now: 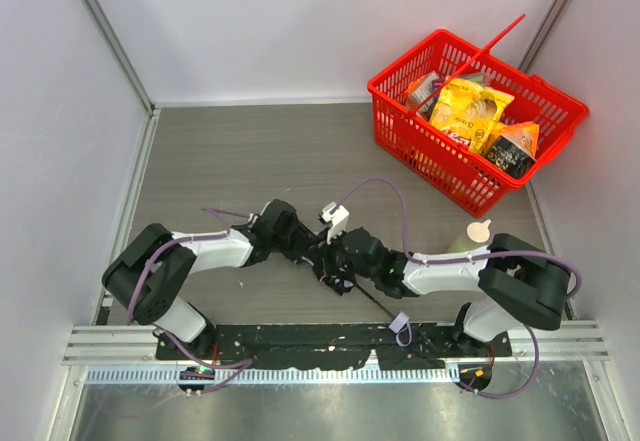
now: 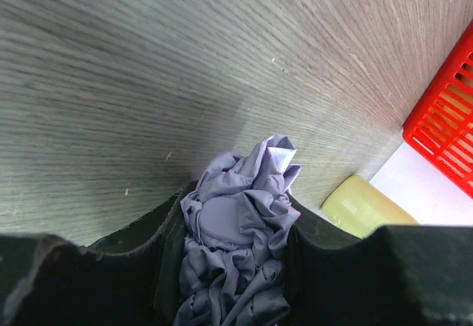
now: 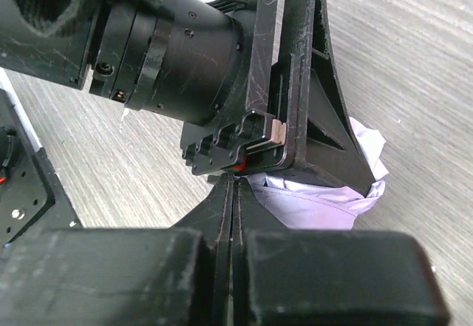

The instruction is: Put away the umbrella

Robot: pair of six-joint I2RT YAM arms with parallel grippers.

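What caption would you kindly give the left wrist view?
Left claw shut on the bunched lavender umbrella, table beyond.

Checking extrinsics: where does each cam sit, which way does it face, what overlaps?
Top external: above and behind the bases, looking down on the table; both arms whole.
Left wrist: on the left arm, looking past the left gripper, shut on the umbrella, at the table.
Right wrist: on the right arm, facing the left gripper's body past the shut right gripper.
Shared: both wrist views show the umbrella fabric; top and left wrist show the red basket.
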